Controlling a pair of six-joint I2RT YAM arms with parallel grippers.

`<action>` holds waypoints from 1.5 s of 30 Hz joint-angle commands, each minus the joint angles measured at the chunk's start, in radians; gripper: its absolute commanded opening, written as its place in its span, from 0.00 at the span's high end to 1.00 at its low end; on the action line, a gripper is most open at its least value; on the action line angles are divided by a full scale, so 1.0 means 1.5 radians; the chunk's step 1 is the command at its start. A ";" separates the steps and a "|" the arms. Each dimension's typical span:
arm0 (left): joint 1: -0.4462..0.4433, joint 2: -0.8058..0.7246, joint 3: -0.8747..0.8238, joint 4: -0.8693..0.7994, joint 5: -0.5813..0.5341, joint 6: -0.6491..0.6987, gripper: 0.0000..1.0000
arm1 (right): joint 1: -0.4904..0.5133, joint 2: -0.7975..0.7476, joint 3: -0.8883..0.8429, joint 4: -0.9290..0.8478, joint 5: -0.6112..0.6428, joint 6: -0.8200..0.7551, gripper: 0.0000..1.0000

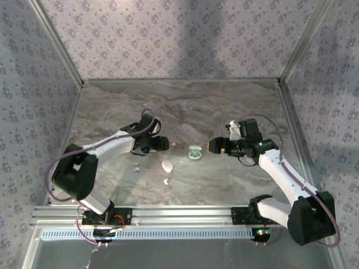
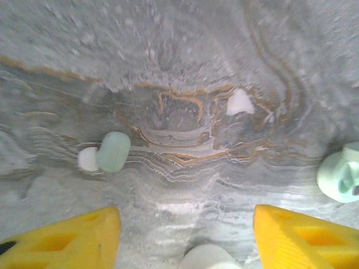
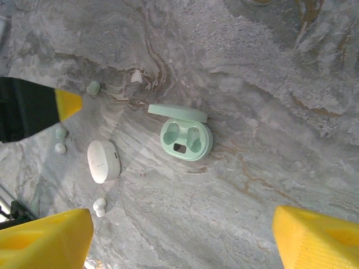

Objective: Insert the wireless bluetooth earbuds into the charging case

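The charging case point(image 3: 185, 137) is pale green and lies open on the marble table, lid point(image 3: 176, 112) back, both wells empty; it also shows from above point(image 1: 194, 152) and at the left wrist view's right edge point(image 2: 342, 174). One white earbud point(image 3: 100, 206) lies below a shut white case point(image 3: 104, 161). A pale green and a white bud point(image 2: 114, 151) lie touching. My left gripper point(image 2: 188, 235) stands open just left of the case point(image 1: 161, 144), with a pale rounded thing point(image 2: 207, 258) low between its fingers, ungripped. My right gripper point(image 3: 179, 235) hangs open right of the case point(image 1: 214, 145).
A small white bit point(image 2: 239, 102) lies on the marble beyond the left gripper. Another pale green bud point(image 3: 93, 87) sits near the left gripper's yellow finger point(image 3: 67, 103). Tiny whitish bits point(image 1: 136, 166) lie by the left arm. Patterned walls enclose the table point(image 1: 185, 106).
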 commanded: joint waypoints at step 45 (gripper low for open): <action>0.183 -0.424 -0.382 0.339 -0.175 -0.032 0.00 | 0.365 0.653 0.480 0.195 0.135 0.408 0.60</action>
